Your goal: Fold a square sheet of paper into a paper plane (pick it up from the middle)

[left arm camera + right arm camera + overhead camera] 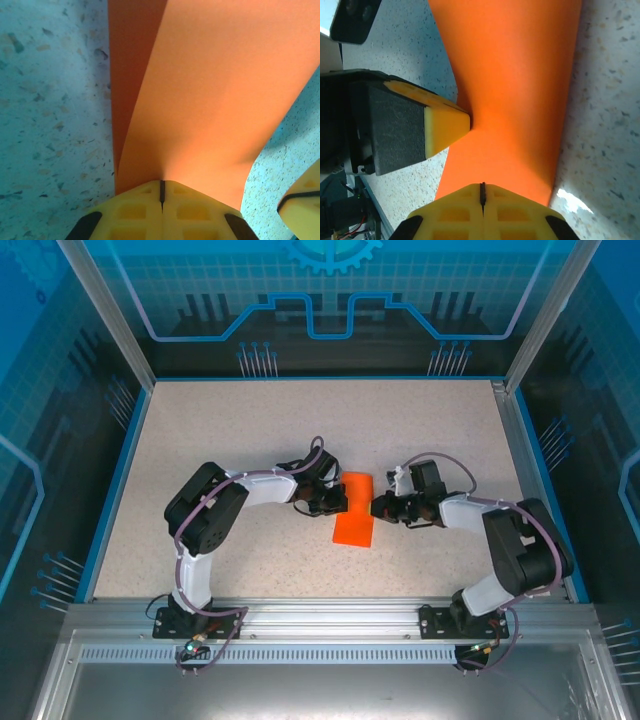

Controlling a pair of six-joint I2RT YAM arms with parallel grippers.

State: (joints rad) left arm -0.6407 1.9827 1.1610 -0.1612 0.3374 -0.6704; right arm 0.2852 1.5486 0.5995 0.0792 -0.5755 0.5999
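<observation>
The square sheet of paper (354, 520) is bright orange and lies bowed in the middle of the table, one layer curving over another. My left gripper (339, 502) is shut on its left edge. In the left wrist view the yellow fingers (135, 210) meet on the paper (210, 100) with no gap. My right gripper (376, 506) is shut on the opposite edge. In the right wrist view its jaws pinch the paper (520, 75), and the left gripper's yellow fingertip (447, 125) touches the sheet's far edge. The two grippers face each other across the sheet.
The speckled table (250, 430) is bounded by blue walls and a metal rail (320, 615) along the near edge. Both arms reach inward over the middle, with bare tabletop behind and to either side.
</observation>
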